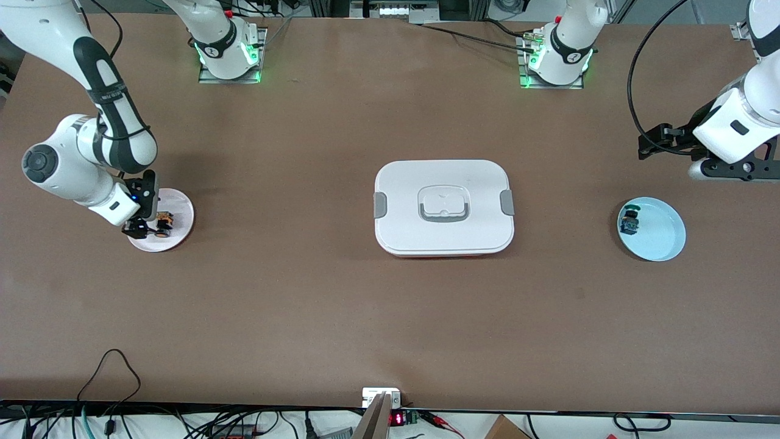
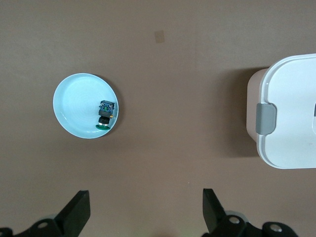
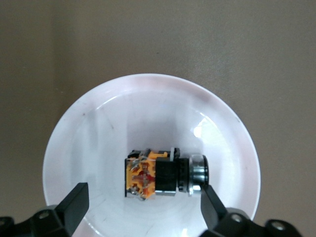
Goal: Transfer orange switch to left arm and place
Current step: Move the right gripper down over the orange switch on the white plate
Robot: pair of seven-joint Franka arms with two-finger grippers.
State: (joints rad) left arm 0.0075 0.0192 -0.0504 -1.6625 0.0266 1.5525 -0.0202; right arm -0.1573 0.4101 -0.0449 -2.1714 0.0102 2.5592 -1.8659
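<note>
Hovering spread over the orange switch (image 3: 160, 175) lying in the pink plate (image 1: 183, 210), the right end effector (image 1: 148, 228) is preparing the pickup. Closing comes next. The left end effector (image 2: 143, 210) is waiting, spread, high above the table.

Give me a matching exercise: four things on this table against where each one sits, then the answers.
Things:
1. orange switch
2. dark switch
3. box
4. left tool

Places:
A. mid-table
B. on the pale pink plate, between the right tool's open fingers
C. in the air, open, toward the left arm's end
D. on the light blue plate

Pairs: 1-B, 2-D, 3-A, 4-C
</note>
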